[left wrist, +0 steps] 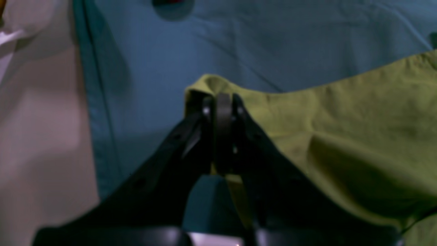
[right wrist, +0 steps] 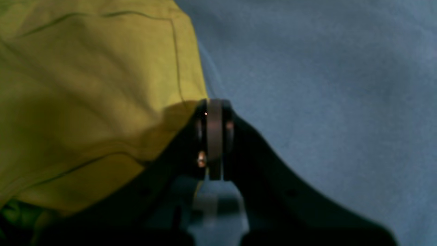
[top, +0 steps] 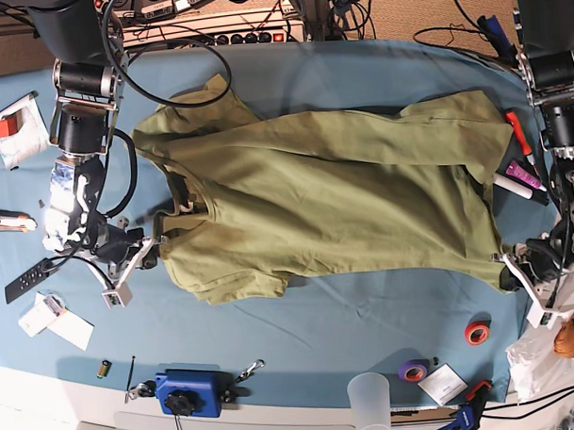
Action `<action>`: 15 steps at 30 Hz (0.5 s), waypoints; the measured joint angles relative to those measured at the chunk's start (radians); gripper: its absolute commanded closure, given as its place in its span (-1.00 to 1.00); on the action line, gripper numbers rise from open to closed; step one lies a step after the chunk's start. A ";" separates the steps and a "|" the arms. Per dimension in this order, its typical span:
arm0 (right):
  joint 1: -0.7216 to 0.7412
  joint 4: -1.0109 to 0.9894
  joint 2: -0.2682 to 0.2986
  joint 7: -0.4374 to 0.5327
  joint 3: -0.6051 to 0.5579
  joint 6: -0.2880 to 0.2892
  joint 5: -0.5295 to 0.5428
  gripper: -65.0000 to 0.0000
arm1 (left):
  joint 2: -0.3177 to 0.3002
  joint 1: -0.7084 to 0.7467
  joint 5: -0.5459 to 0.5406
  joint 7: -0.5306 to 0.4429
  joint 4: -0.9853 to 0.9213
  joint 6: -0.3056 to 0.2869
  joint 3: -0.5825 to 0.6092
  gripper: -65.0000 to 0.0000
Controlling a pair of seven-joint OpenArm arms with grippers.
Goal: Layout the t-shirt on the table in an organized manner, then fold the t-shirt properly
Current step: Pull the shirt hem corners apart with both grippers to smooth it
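- Olive-green cotton, the t-shirt (top: 333, 190), lies spread across the middle of the teal table (top: 366, 316), its long axis running 9 to 3 o'clock in my base view: neck and sleeves toward 9, hem toward 3.
- My right gripper (top: 149, 248) sits at the shirt's 9 o'clock end, by the lower sleeve. In its wrist view the jaws are pressed together with the cloth edge just at their 9 o'clock side (right wrist: 214, 136); I read them as closed, but whether any fabric is pinched between them I cannot tell (the tips hide the contact).
- My left gripper (top: 508, 264) is at the opposite end, about 4 o'clock from the shirt's centre, on the near hem corner. Its wrist view shows the jaws clamped shut on a raised peak of green cloth (left wrist: 222, 112), so it is gripping the t-shirt.
- With one arm at each end, I judge the coming move turns on that 9-to-3 axis: pulling the two ends apart would take out the slack.
- Look of the shirt: mostly flat, not yet tidy. A long diagonal crease crosses the body, the far sleeve at about 10 o'clock is bunched, and the collar area is rumpled and partly folded under.
- No fold is made yet, so I judge we are in the laying-out stage.
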 measured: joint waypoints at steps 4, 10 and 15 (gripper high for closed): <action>0.003 0.000 0.003 0.085 0.001 -0.088 -0.086 1.00 | 0.000 0.022 0.000 -0.063 0.000 0.000 0.000 1.00; 0.030 -0.001 0.005 0.113 0.001 -0.089 -0.090 1.00 | 0.002 0.021 0.072 -0.225 0.000 0.001 0.000 1.00; 0.029 -0.001 0.005 0.173 0.001 -0.156 -0.146 1.00 | 0.003 0.020 0.139 -0.314 0.000 0.062 0.000 1.00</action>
